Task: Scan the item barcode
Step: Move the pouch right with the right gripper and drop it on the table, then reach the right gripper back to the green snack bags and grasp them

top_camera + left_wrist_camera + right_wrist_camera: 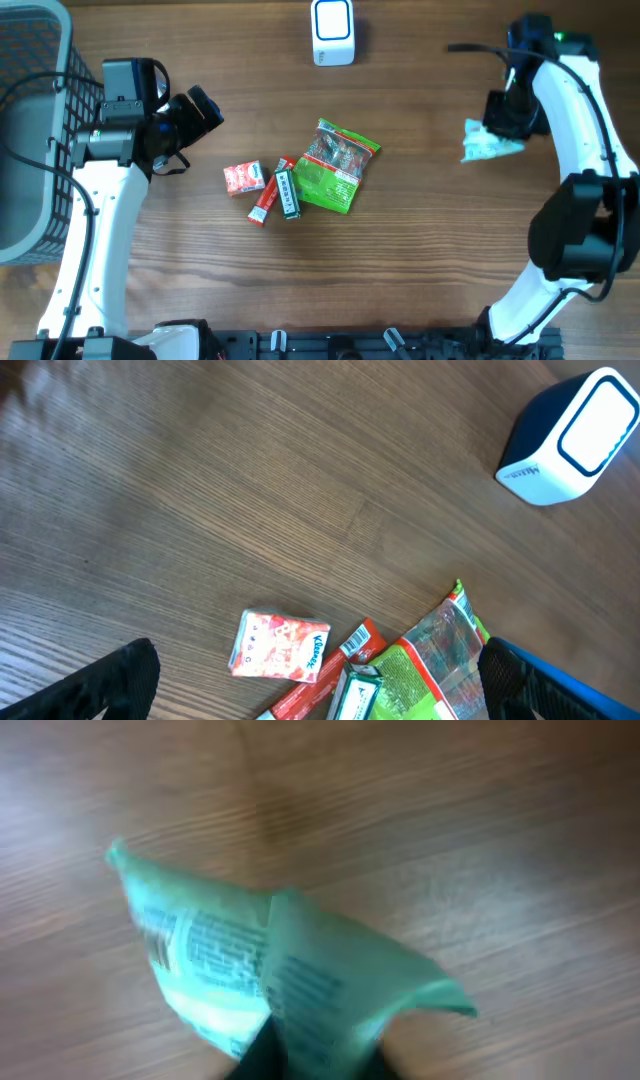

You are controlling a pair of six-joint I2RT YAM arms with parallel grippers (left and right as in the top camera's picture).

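A teal packet is held up at the table's far right by my right gripper. In the right wrist view the packet is blurred and fills the space above my right gripper; its lower edge reaches down between the dark fingers, which pinch it. The white and blue scanner stands at the back centre, also seen as the scanner from the left wrist. My left gripper hovers open at the left, and the left gripper has nothing between its fingers.
A green snack bag, a green-white pack, a red stick pack and a red tissue pack lie together mid-table. A grey wire basket stands at the left edge.
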